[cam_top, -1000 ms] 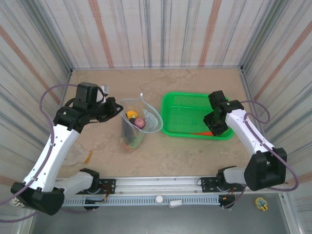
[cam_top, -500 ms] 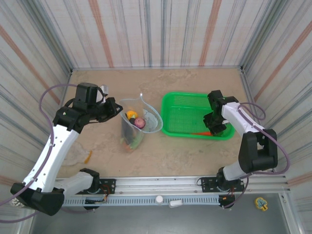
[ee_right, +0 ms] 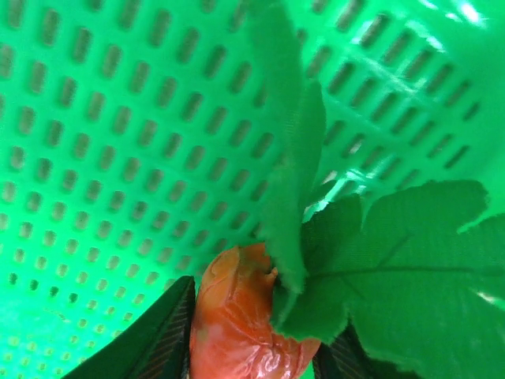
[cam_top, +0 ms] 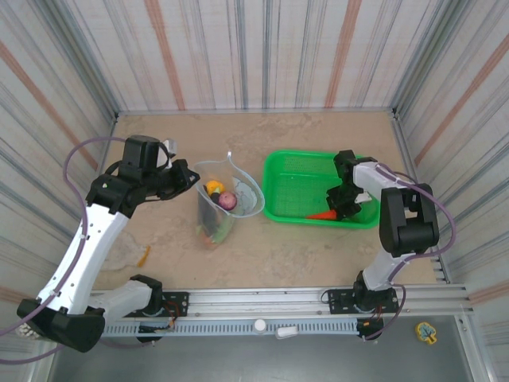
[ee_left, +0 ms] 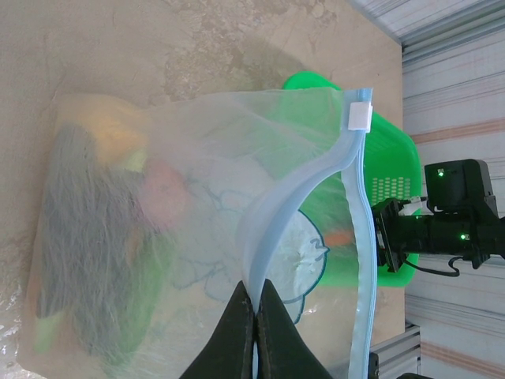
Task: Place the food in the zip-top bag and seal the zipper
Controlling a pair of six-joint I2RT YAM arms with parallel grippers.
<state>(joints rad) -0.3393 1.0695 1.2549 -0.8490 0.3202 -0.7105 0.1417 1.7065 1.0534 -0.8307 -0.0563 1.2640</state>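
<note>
The clear zip-top bag [cam_top: 229,204] with its elephant print lies at the table's middle, mouth held up. My left gripper [cam_top: 193,179] [ee_left: 256,283] is shut on the bag's light-blue zipper [ee_left: 300,185] strip. Inside the bag lie several pieces of food: a yellow piece [cam_top: 213,189], a pink ball [cam_top: 228,200] and dark and green shapes [ee_left: 87,237]. The orange carrot [cam_top: 322,215] [ee_right: 245,316] with green cloth leaves [ee_right: 394,260] lies in the green basket [cam_top: 306,171]. My right gripper [cam_top: 342,205] [ee_right: 260,316] has its fingers on both sides of the carrot's top, closed against it.
The basket's mesh wall [ee_right: 95,158] stands close behind the carrot. A small orange piece [cam_top: 144,255] lies on the table near the left arm. Striped walls enclose the table on three sides.
The right gripper has reached deeper into the basket's near corner and closed round the carrot, which shifted slightly left. The left arm and the bag have not moved.
</note>
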